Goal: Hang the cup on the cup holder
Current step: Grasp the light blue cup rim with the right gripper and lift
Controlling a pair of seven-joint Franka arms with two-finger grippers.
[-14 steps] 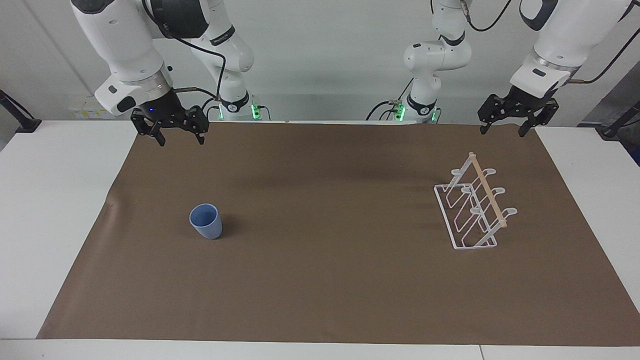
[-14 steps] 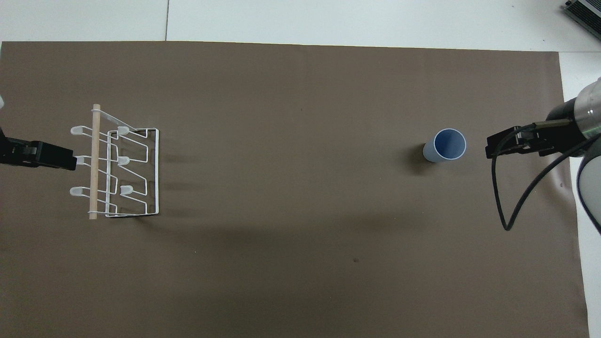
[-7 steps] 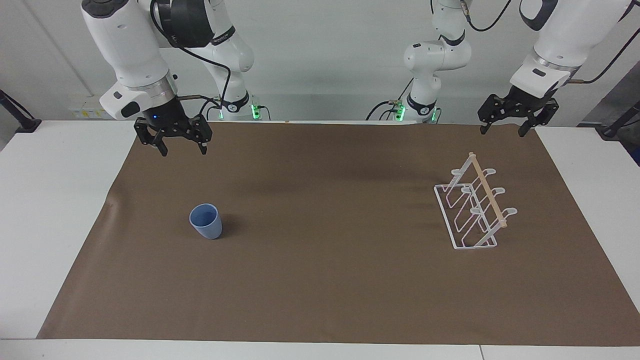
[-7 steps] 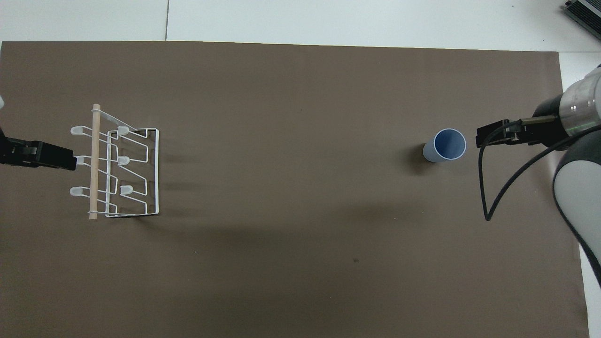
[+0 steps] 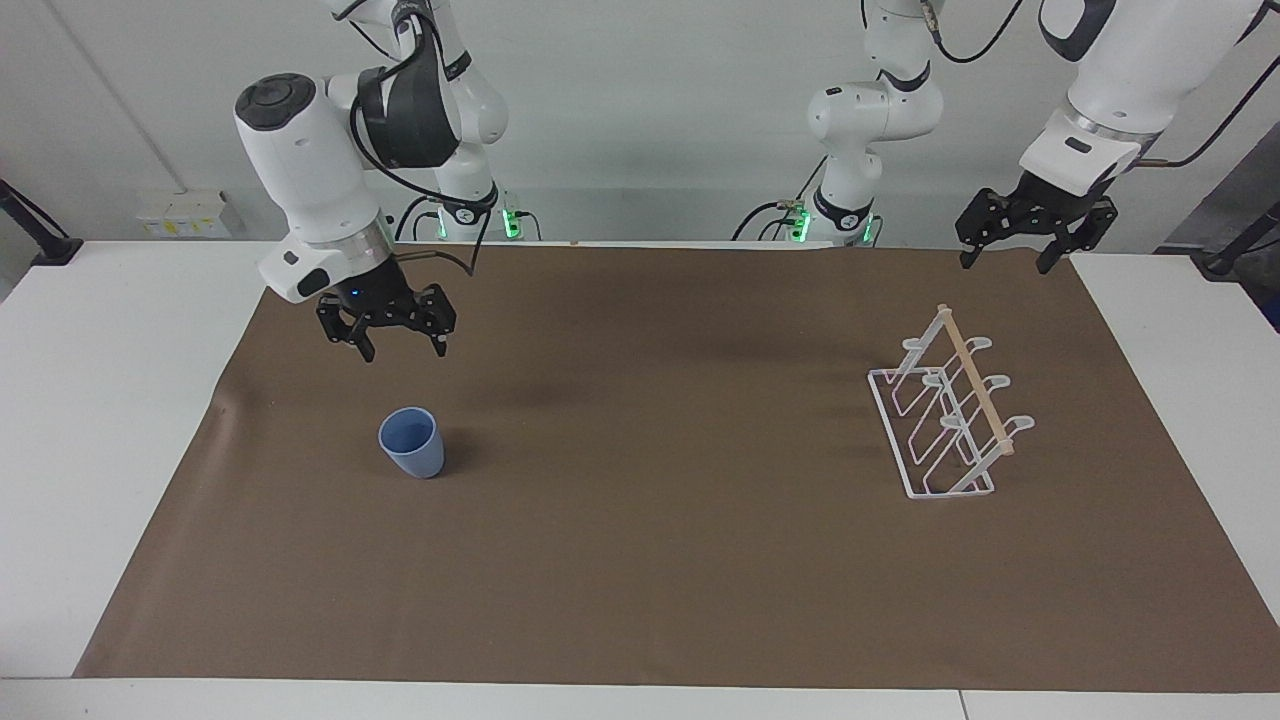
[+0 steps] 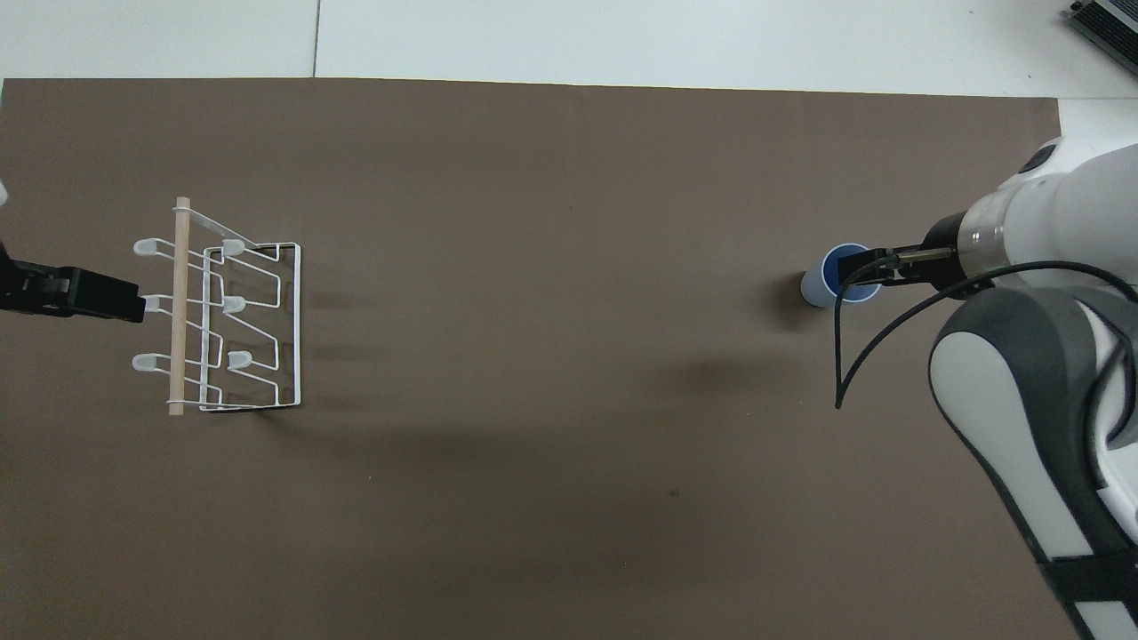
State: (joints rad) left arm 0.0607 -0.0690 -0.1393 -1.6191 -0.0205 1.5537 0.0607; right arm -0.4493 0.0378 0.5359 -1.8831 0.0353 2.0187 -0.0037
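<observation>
The light-blue cup [image 5: 411, 443] stands upright, mouth up, on the brown mat toward the right arm's end of the table. My right gripper [image 5: 403, 352] hangs open and empty in the air above it. In the overhead view the right gripper [image 6: 855, 268] covers part of the cup's rim [image 6: 820, 283]. The white wire cup holder [image 5: 945, 420] with its wooden dowel stands toward the left arm's end and holds no cup; it also shows in the overhead view [image 6: 233, 322]. My left gripper [image 5: 1005, 264] waits open and empty, up in the air beside the holder [image 6: 132, 306].
A brown mat [image 5: 640, 580] covers most of the white table [image 5: 90, 420]. A black cable [image 6: 867, 356] loops down from the right wrist. Nothing else lies on the mat between the cup and the holder.
My right gripper has moved out from near the mat's edge and lower, until it is over the cup. The left arm, the cup and the holder have not moved.
</observation>
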